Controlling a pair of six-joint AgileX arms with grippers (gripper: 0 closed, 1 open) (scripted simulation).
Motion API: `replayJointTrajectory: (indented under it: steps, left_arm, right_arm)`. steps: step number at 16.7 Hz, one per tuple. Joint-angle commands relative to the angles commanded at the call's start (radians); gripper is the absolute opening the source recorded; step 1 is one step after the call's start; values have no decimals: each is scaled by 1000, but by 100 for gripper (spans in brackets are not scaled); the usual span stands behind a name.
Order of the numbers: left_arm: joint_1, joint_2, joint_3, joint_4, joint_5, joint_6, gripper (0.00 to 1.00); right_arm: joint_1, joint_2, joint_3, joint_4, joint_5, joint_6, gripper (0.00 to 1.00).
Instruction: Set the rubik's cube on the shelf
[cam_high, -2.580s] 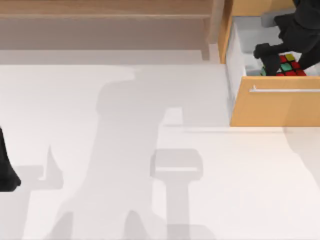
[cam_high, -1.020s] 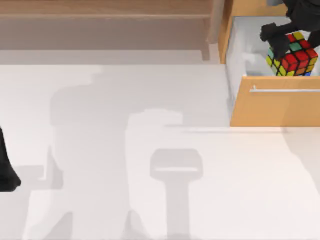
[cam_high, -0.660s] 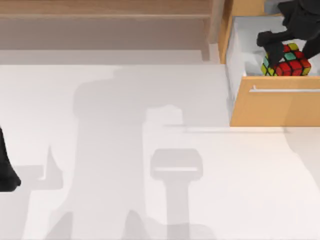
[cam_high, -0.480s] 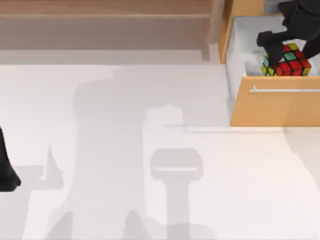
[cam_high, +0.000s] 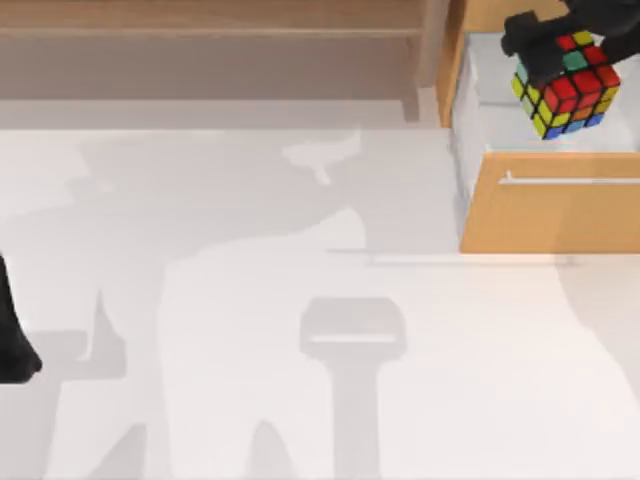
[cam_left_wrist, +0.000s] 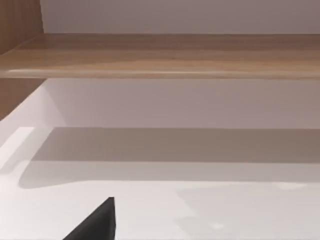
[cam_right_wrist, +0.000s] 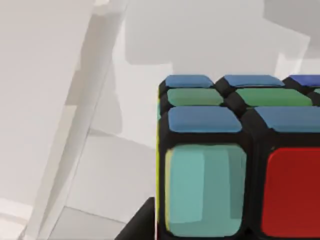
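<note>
right gripper gripping rubik's cube, above open drawer

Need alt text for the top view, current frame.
The right arm's black end effector holds a small multicoloured rubik's cube above the open orange-tan wooden drawer at the table's far right. The long light-brown wooden shelf runs along the far edge, nothing on it. The left arm sits parked at the left edge.
</note>
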Motion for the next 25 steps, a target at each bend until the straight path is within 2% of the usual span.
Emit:
replayJointTrajectory:
  steps: [4,9,17,25]
  left_arm:
    - [0,0,0,0,0,0,100]
    - [0,0,0,0,0,0,100]
    - [0,0,0,0,0,0,100]
    - [0,0,0,0,0,0,100]
  right_arm:
    - [130,-136,-142,147,60,3,0]
    - [313,-220,-359,451,168,7,0]
    - [496,-195,-642,1176,418,13,0]
    - [566,-76,-813,1911,651,20,0]
